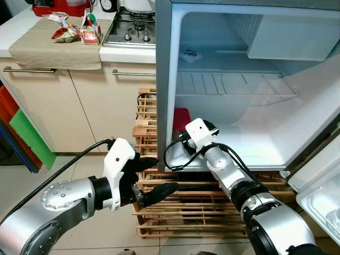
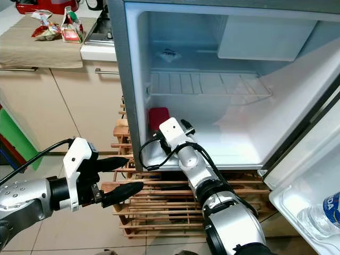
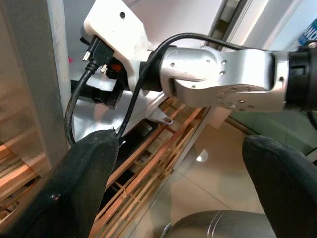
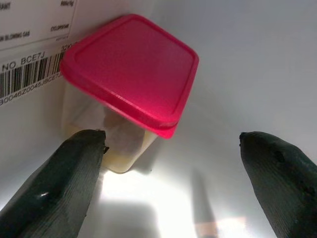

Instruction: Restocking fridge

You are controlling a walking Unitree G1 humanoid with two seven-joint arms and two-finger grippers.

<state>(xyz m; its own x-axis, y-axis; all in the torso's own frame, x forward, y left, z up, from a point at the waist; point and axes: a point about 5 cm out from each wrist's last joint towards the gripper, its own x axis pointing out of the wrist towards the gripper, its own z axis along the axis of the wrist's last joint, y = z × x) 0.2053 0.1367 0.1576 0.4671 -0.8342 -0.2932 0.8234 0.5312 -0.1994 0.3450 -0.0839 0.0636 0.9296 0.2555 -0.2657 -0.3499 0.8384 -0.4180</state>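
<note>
The right gripper point(image 4: 168, 163) reaches into the open white mini fridge point(image 1: 255, 154), its jaws spread wide with nothing between them, pointed at a small clear plastic tub with a red lid point(image 4: 130, 74) that sits on the fridge floor in the left back corner, against the labelled wall. Judging by this, the tub is placed, so the arm should back straight out, low and level, keeping the jaws apart so they do not catch the lid. The left gripper point(image 1: 154, 180) hovers outside by the wooden pallet point(image 1: 186, 207), jaws apart and empty, close to the fridge's lower left edge.
</note>
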